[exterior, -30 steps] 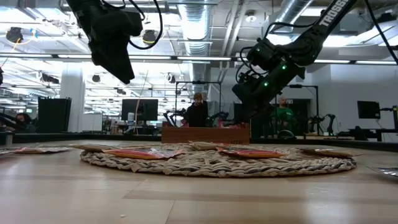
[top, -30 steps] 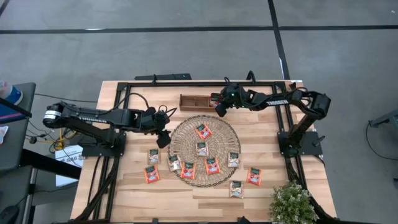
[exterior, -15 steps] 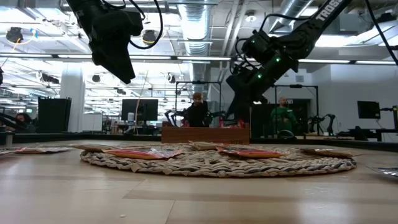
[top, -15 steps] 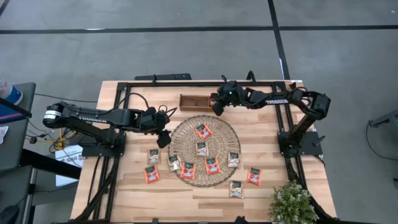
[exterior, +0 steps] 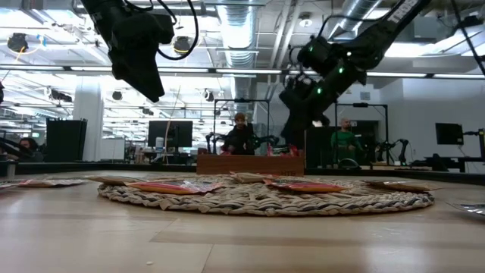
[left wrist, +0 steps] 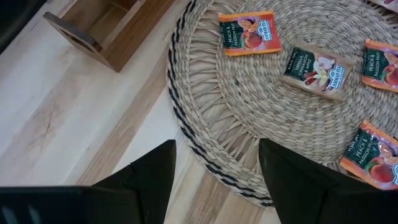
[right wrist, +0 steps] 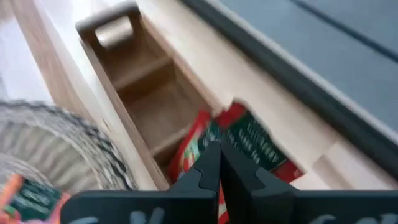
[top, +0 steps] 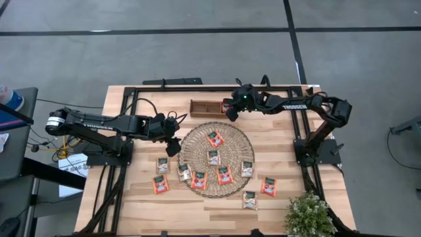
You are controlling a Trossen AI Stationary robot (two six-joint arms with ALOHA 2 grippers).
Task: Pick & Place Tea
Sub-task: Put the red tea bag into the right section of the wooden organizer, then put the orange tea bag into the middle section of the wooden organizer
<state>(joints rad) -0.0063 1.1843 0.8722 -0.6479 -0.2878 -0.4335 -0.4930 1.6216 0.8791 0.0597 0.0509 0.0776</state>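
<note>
The right gripper (right wrist: 214, 163) hangs over the right end of the tray (top: 207, 107), fingers pressed together, with red sachets (right wrist: 239, 146) in the compartment below. The left gripper (left wrist: 216, 168) hovers, fingers apart and empty, at the mat's (top: 217, 158) left edge (more tea (top: 214, 139) lies on it and on the table (top: 141, 201))

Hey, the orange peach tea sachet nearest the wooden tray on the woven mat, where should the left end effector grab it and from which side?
Come straight down on the peach sachet: it lies flat on the woven mat, so pinch across two opposite edges, pressing slightly into the weave. The left end effector is open and hovers nearby.
</note>
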